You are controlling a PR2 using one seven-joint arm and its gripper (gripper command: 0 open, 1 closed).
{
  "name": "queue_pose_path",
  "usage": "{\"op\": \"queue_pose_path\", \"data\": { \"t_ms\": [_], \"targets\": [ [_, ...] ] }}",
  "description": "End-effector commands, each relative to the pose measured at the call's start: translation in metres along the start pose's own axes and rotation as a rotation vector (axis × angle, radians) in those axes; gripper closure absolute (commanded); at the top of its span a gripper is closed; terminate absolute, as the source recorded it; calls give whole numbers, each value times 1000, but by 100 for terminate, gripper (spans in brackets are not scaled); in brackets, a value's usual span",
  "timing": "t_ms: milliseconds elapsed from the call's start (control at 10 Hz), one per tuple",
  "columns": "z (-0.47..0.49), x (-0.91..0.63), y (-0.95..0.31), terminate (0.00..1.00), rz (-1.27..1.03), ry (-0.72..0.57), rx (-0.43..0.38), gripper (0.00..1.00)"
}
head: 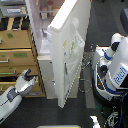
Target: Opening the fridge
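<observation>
Reaching up, claw (31, 74) splayed beside the fridge (67, 55).

I see a tan wooden drawer cabinet (15, 52) at the exterior view's left, drawers with pale handles. Dark floor (100, 25); cables (87, 60) tangled on it near centre-right.

One fridge (55, 30) is standing here, one wooden cabinet (17, 55) is showing four drawers, and one gripper (26, 76) is hovering.
</observation>
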Motion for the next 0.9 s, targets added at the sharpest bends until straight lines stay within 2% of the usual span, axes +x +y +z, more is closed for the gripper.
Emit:
{"op": "queue_pose_path", "data": {
  "t_ms": [100, 300, 500, 600, 700, 900],
  "targets": [
    [95, 418, -265, 0, -170, 158, 98, 0],
    [158, 452, -447, 0, -385, 107, 108, 0],
    [179, 448, -625, 0, -708, -17, 50, 0],
    [216, 396, -750, 0, -832, -46, 8, 0],
    [228, 345, -847, 0, -946, -47, 3, 0],
    [227, 325, -882, 0, -970, -38, 7, 0]
  ]
}}
